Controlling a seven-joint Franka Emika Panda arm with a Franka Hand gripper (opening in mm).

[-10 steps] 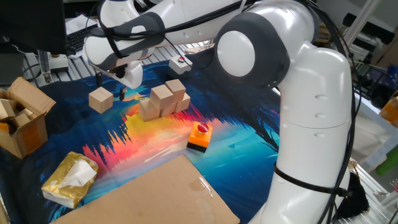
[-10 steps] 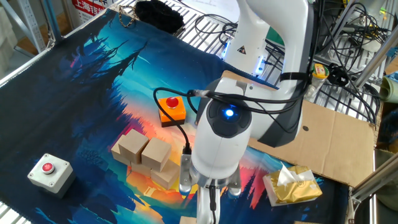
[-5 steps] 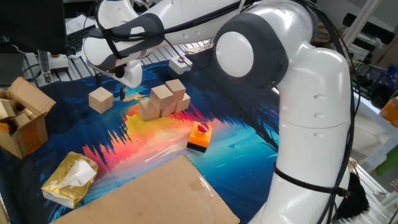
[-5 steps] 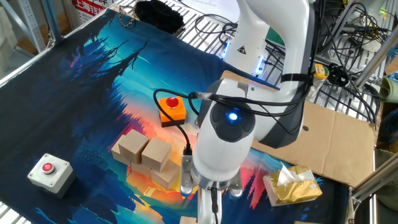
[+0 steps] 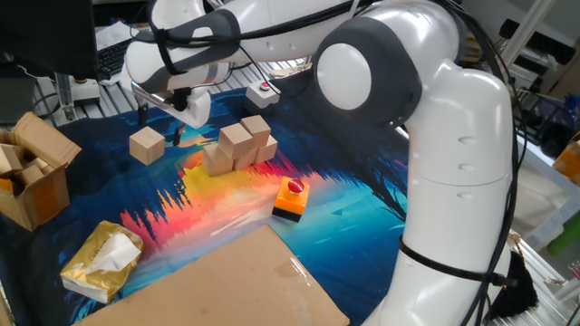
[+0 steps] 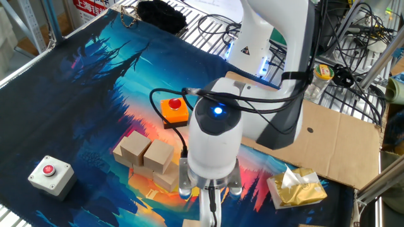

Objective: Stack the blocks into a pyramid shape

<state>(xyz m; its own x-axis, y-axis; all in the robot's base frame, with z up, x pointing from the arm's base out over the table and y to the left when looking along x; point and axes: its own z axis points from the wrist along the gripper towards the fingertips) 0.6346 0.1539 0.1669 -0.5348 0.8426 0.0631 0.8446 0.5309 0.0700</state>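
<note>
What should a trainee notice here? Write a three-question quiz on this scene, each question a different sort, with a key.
1. True or false: in one fixed view, the lone block stands apart from the cluster of blocks, to its left.
2. What sits on top of the orange-and-black box? A) a red button B) a wooden block C) a roll of tape
3. Fill in: the crumpled yellow pack lies beside a large flat ____ sheet.

Key: 1 true; 2 A; 3 cardboard; the cardboard sheet lies at the near edge of the table.
</note>
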